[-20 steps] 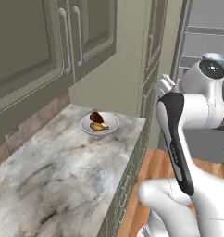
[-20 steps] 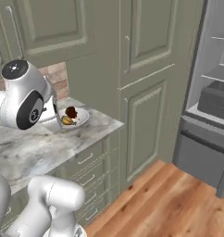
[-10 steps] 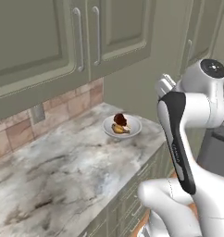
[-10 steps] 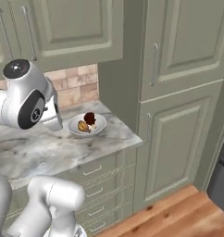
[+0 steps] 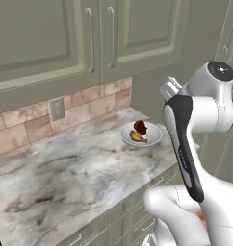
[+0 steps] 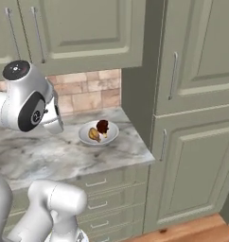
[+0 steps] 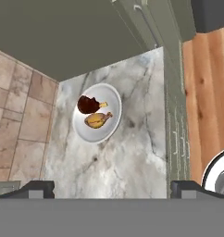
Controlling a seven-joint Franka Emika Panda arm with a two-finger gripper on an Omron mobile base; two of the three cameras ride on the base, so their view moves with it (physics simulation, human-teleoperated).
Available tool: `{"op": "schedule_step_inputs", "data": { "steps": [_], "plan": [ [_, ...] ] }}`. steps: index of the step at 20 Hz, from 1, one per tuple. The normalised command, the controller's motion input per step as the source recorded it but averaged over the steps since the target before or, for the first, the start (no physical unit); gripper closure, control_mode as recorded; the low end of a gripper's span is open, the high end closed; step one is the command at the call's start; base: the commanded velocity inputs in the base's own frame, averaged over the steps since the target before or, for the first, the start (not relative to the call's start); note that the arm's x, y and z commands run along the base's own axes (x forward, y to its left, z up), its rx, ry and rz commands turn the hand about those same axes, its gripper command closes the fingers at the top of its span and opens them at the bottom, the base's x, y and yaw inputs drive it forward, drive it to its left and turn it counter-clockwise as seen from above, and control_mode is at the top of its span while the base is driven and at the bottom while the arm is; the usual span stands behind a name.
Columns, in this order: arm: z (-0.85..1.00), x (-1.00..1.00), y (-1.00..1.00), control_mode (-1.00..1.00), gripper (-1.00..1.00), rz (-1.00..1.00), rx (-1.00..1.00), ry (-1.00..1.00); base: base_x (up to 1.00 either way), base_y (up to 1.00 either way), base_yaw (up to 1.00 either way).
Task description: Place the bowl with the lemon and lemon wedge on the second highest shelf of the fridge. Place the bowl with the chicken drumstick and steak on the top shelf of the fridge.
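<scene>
The base has turned toward the marble counter point(image 5: 65, 178) — fridge gone from sight. The bowl with the chicken drumstick and steak point(image 7: 96, 112) sits below the gripper point(image 7: 111, 187), fingers wide (holding nothing). Next: descend, grasp its rim.

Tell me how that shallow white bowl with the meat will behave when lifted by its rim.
The bowl looks rigid and shallow, so it probably tips easily. The drumstick and steak lie loose inside and may slide if it tilts.
</scene>
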Motion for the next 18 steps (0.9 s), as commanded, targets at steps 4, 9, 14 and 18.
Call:
{"op": "schedule_step_inputs", "data": {
  "steps": [4, 9, 14, 18],
  "plan": [
    [0.00, 0.00, 0.00, 1.00, -1.00, 0.00, 0.00, 0.00, 0.36, -0.71, 0.17],
    [0.00, 0.00, 0.00, 1.00, -1.00, 0.00, 0.00, 0.00, 0.00, -0.91, 0.06],
    [0.00, 0.00, 0.00, 1.00, -1.00, 0.00, 0.00, 0.00, 0.31, -0.50, 0.02],
    [0.00, 0.00, 0.00, 1.00, -1.00, 0.00, 0.00, 0.00, -0.01, 0.01, 0.44]
  ]
}}
